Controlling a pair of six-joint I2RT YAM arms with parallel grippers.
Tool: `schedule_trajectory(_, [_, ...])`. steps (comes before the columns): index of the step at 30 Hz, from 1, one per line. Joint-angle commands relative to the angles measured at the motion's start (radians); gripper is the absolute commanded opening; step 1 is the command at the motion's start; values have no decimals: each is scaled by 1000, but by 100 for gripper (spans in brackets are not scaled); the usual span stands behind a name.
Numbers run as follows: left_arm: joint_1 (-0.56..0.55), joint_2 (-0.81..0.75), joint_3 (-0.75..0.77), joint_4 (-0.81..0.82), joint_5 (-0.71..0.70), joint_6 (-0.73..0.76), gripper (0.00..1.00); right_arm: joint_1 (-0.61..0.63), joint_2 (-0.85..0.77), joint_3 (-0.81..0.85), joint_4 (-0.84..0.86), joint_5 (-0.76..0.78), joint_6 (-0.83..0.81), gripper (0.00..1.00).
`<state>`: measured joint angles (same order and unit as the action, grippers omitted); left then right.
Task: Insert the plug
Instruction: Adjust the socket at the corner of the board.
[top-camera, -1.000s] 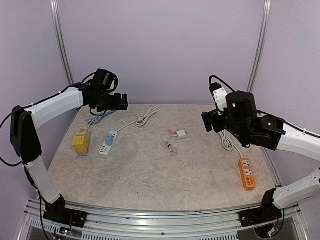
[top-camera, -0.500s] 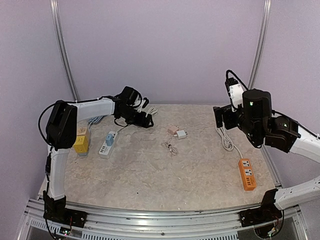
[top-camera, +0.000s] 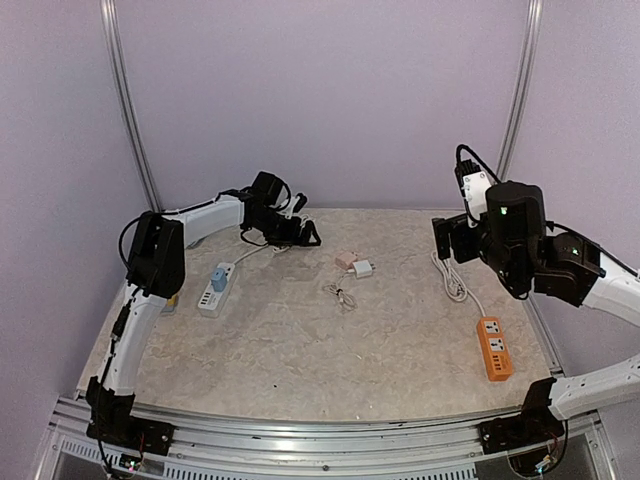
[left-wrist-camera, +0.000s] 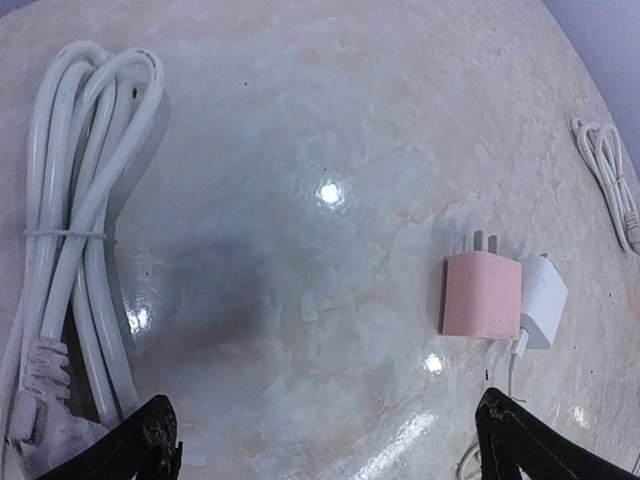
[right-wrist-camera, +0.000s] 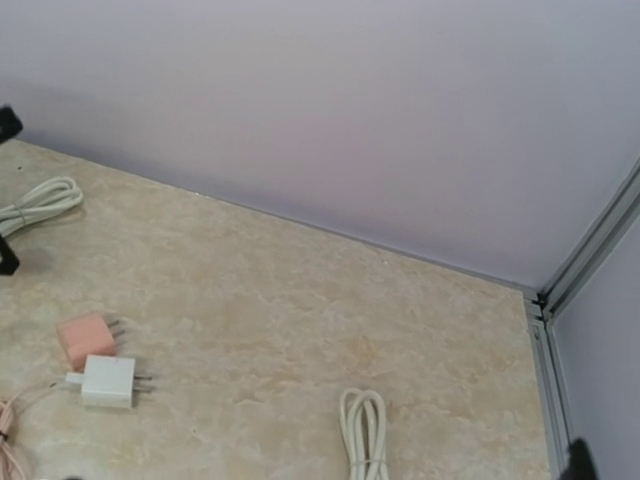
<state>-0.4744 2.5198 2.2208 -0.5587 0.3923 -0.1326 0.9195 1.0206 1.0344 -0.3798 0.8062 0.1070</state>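
Near the back middle of the table lie a pink plug and a white plug, side by side. In the left wrist view the pink plug shows its prongs pointing away, with the white plug touching it. My left gripper hovers open over the table just left of them. Its dark fingertips stand wide apart with nothing between. My right gripper hangs open and empty at the right, above a white cord coil. The right wrist view shows both plugs at its lower left.
A white power strip carrying a blue plug lies at the left. An orange power strip lies at the right front. A bundled white cord sits under my left gripper. A small cable lies in the middle.
My left arm has swung from the back left corner rightward to the back middle, towards the plugs. My right gripper has drawn back a little to the right.
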Motion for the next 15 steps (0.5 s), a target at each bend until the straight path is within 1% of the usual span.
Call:
schedule_trajectory(1, [42,62,108,-96,98,-42,99,-6,-3,4,-32,15,25,100])
schedule_trajectory(3, [54,99,173,-138,63,-64,99,-7,2,10,-33,14,26,100])
schedule_trajectory(5, [64,127,228,-173,-2,-105,99,-7,12,17,-31,9,26,100])
schedule_trajectory(9, [95,146,246,-145,-195,-195,99,-7,33,29,-30,-3,27,100])
schedule_trajectory(10, [108,145,248,-139,-217,-223,99,-7,38,34,-32,-7,30,100])
schedule_trajectory(13, [150,132,236,-115,-205,-294,99,-6,51,46,-44,-14,37,100])
schedule_trajectory(15, [160,117,218,-88,-214,-305,99,-5,53,51,-51,-15,38,100])
